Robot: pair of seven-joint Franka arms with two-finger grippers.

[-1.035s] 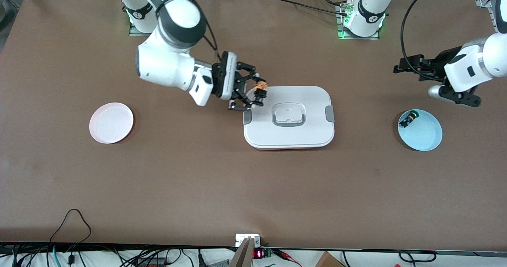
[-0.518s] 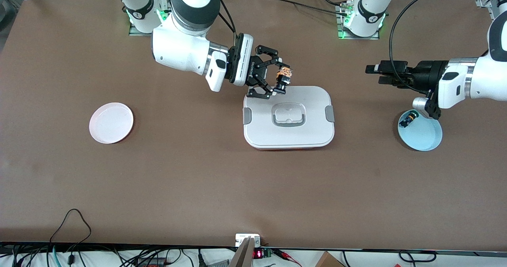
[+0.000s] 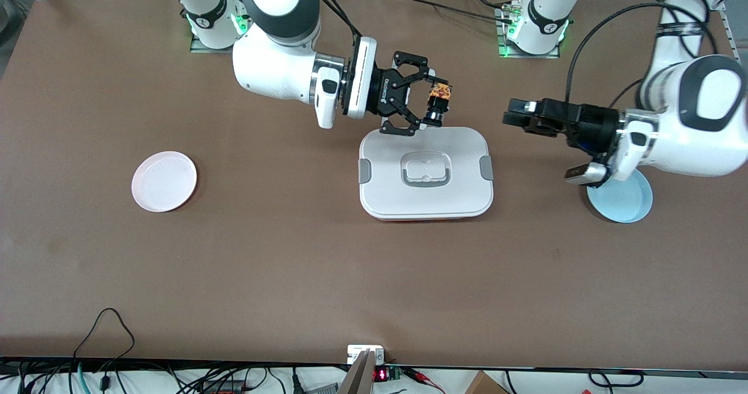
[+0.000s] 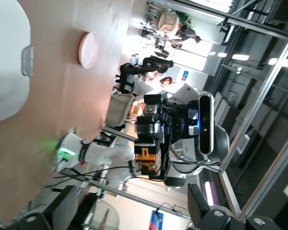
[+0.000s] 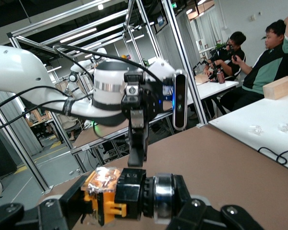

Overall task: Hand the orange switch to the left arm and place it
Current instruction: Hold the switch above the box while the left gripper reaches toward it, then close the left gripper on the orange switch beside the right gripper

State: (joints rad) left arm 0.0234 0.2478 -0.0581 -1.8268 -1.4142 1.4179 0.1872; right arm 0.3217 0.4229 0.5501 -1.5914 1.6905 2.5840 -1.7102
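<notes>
Front view: right gripper (image 3: pixel 433 106) up in the air over the box's (image 3: pixel 426 172) edge nearest the arm bases, pinching the orange switch (image 3: pixel 438 97); left gripper (image 3: pixel 514 119) level, over bare desk between box and blue plate (image 3: pixel 625 202), pointing at the switch, finger state not clear; pink plate (image 3: pixel 164 181) toward the right arm's end. Left wrist view: switch (image 4: pixel 149 159) clamped in the right gripper (image 4: pixel 151 160), straight ahead. Right wrist view: switch (image 5: pixel 116 194) pinched crosswise, left gripper (image 5: pixel 137 160) facing it, fingers open.
</notes>
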